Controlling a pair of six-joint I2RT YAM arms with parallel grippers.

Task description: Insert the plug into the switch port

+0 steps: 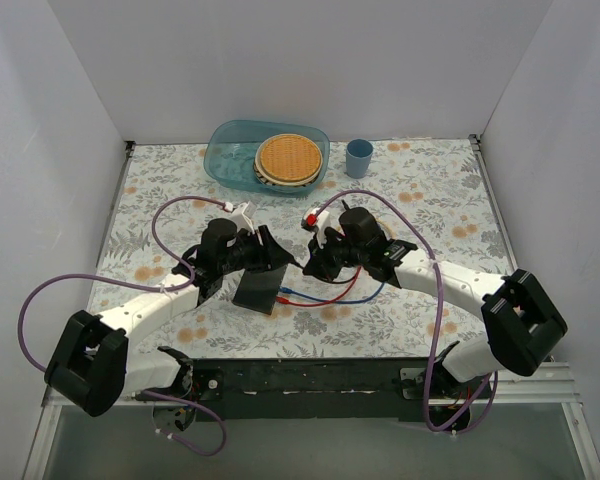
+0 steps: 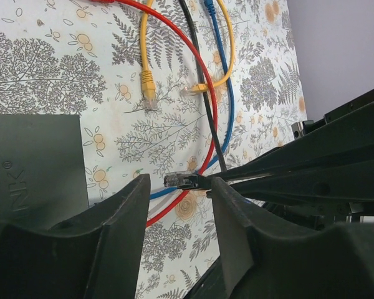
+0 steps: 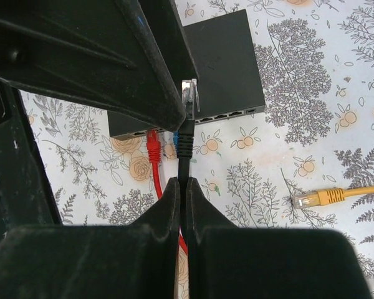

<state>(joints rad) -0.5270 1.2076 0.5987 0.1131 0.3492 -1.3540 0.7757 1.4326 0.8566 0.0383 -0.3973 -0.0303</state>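
The switch (image 1: 255,290) is a flat black box lying between the arms; in the right wrist view the switch (image 3: 221,59) shows its row of ports on the near edge. My right gripper (image 3: 182,184) is shut on a black cable just behind the plug (image 3: 188,94), whose clear tip points at the switch and hangs well above the ports. My left gripper (image 2: 177,187) stands open, and the plug (image 2: 178,180) lies between its fingertips (image 2: 132,198). A red plug (image 3: 153,147) and a blue one sit in ports of the switch.
Loose yellow plugs (image 2: 148,93) and red (image 2: 206,81) and blue cables lie on the flowered cloth to the right of the switch. At the back stand a teal basin (image 1: 220,160) holding a wicker plate (image 1: 288,158), and a blue cup (image 1: 358,157).
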